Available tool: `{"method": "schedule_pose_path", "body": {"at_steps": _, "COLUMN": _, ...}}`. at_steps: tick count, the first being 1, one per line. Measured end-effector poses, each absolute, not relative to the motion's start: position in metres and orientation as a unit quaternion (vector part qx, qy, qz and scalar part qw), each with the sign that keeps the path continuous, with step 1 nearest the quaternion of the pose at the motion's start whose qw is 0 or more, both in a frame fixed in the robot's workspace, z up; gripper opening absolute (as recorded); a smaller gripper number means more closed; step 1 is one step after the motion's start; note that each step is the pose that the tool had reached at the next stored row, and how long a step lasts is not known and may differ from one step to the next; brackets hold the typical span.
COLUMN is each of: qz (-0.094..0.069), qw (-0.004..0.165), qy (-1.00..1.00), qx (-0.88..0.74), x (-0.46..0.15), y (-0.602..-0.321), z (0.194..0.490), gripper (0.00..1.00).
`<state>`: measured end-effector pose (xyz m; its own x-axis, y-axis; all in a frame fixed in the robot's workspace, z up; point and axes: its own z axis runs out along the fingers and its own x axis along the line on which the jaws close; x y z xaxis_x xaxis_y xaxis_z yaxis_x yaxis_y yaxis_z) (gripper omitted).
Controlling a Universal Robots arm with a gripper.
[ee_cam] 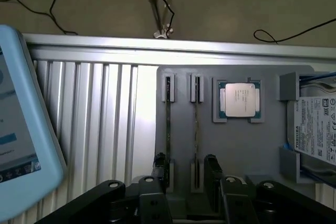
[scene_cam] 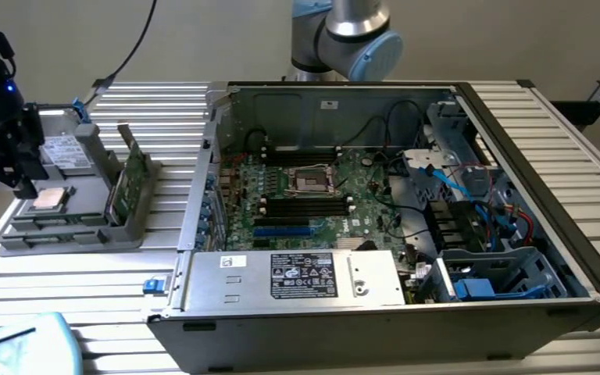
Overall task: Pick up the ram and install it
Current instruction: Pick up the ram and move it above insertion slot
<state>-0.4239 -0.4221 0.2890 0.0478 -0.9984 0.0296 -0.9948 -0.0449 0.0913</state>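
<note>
- Black gripper (ee_cam: 185, 170) fingers (ee_cam: 210, 167) are closest to the wrist camera; they stand wide apart with a clear gap between them, and they grip nothing.
- Between the two fingers lie the near ends of two slots of the grey tray (ee_cam: 241, 150); the ram (ee_cam: 168, 121), a thin green stick, stands on its edge in one slot, just beside one finger; whether that finger touches it, I cannot tell.
- A second stick (ee_cam: 196, 124) of the same kind stands on edge in the next slot, parallel to the ram.
- On the same tray, past the second stick, a square silver processor (ee_cam: 239, 99) lies flat in its own pocket; a grey drive (ee_cam: 315, 129) with a white label lies beyond it.
- The tray rests on a table (ee_cam: 94, 114) of aluminium slats; a pale blue device (ee_cam: 23, 124) with a screen is well apart from the tray.
- In the exterior view the open computer case (scene_cam: 550, 156) stands to the exterior view's right of the tray; its green motherboard (scene_cam: 321, 195) lies uncovered inside.
</note>
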Motion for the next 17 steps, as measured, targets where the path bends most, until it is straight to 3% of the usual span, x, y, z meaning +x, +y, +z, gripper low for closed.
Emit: {"method": "schedule_pose_path", "body": {"at_steps": 17, "qz": -0.02, "qw": 0.043, "qy": -0.682, "qx": 0.729, "x": -0.426, "y": -0.428, "z": 0.258, "gripper": 0.43}}
